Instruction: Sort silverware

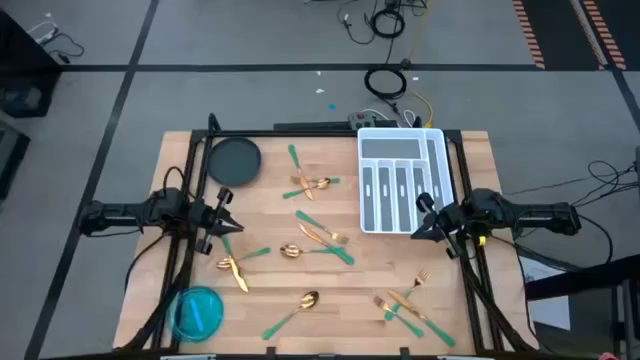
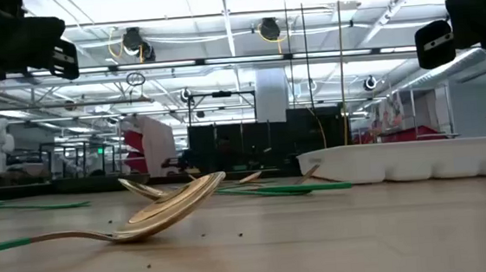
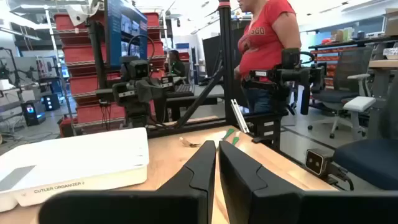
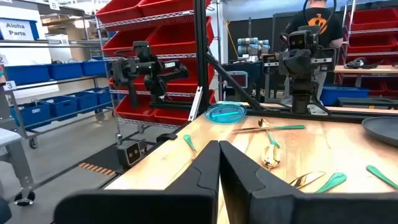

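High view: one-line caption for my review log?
Both arms wait, left pincer and right pincer shut and empty, silverware scattered beside the white tray.

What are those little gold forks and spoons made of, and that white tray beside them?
The silverware: heads look like polished gold-toned metal, mirror-shiny in the low view; the slim green handles look like plastic or coated, hard to tell. The white tray: probably matte molded plastic, with smooth rounded walls.

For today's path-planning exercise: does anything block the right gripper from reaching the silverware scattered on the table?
Nothing visible does. The right gripper hangs shut beside the white tray, with bare wood between it and the nearest silverware.
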Motion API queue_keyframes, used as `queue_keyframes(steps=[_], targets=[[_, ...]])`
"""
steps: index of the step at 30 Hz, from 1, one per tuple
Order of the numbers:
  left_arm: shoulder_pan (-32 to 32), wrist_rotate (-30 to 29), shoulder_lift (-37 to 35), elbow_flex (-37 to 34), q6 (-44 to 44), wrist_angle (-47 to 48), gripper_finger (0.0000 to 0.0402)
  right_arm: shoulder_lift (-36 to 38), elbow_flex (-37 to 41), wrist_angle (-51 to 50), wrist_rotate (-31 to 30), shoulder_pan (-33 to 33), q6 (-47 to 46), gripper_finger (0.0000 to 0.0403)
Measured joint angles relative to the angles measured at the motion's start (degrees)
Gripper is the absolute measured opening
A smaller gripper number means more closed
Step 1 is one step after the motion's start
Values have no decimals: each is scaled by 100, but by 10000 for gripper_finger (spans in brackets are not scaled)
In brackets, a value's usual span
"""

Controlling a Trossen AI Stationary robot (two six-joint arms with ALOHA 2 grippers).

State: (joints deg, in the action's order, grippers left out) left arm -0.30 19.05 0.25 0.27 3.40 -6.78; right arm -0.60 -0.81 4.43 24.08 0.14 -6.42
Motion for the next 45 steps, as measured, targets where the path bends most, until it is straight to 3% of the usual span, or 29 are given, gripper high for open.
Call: queue_keyframes(steps=[45], targets=[[0,0,0,-2,0,0,31,0,1,175,4,-2,1,4]])
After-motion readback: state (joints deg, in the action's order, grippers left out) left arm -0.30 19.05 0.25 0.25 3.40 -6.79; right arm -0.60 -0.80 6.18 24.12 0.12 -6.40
